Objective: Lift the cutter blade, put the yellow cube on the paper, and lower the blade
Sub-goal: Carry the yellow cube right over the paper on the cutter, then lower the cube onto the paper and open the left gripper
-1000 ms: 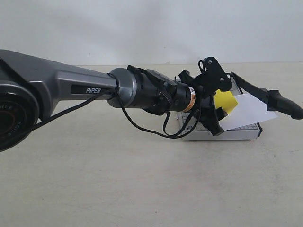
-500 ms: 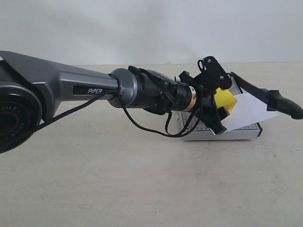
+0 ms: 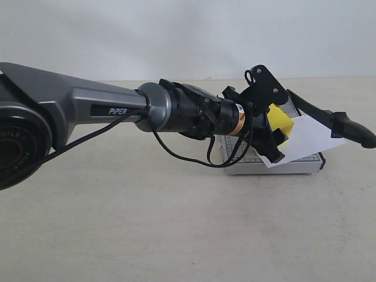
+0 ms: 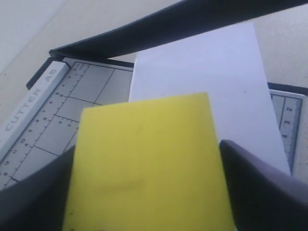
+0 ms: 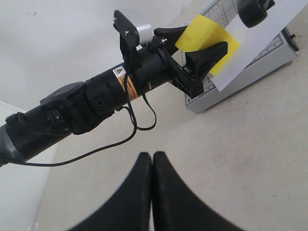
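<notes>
- Nearest the exterior camera, the left arm (image 3: 88, 111) stretches across the bare surface (image 3: 176, 223) toward the paper trimmer.
- Over that surface, near side of the trimmer, the right gripper (image 5: 152, 163) hangs with its 2 fingers pressed together and nothing between them.
- At the trimmer's near edge, the left gripper (image 3: 271, 126) is opening, with the yellow cube (image 3: 281, 123) between its fingers. The cube is tilted over the paper (image 4: 202, 72).
- Under the cube, the white sheet lies slantwise on the grey gridded trimmer base (image 4: 91, 91), with 1 corner hanging past the base edge. Whether the cube touches the sheet cannot be told; it appears to be just above it.
- Beyond the cube, the cutter blade (image 3: 311, 108) stands raised at an angle, with its thick handle (image 3: 352, 130) out to the right.
- Judged from this, step 1 is done and step 2 is in hand.
- The next move calls for getting the cube flat onto the sheet, clear of the blade's path. The fingers must then back out without dragging the paper, and the handle must be pushed down.
</notes>
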`<action>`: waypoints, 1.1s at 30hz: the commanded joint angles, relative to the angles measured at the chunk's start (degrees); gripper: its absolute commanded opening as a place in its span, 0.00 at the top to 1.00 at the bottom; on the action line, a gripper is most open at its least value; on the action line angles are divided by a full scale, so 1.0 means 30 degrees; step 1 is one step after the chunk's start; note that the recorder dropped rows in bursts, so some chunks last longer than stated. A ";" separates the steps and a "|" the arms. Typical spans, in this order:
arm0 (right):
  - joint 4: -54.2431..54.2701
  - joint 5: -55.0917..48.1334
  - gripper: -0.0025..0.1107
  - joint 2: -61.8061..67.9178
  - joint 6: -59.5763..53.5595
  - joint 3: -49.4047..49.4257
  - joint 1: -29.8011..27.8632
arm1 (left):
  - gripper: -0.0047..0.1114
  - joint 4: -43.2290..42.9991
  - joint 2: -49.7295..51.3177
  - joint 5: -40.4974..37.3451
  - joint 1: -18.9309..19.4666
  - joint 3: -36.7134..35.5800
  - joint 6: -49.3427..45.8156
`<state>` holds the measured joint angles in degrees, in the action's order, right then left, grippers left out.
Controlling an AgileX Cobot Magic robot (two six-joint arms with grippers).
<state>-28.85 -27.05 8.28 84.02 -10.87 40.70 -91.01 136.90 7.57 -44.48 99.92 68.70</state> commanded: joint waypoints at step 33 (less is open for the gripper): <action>-0.0155 0.0095 0.98 -0.0078 -0.0255 0.0046 -0.0054 | 0.21 0.0518 -0.5545 0.0547 -0.0019 -0.2932 0.1236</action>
<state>-28.85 -27.05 8.28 84.02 -10.87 40.70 -88.96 123.11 9.06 -44.48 93.77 71.84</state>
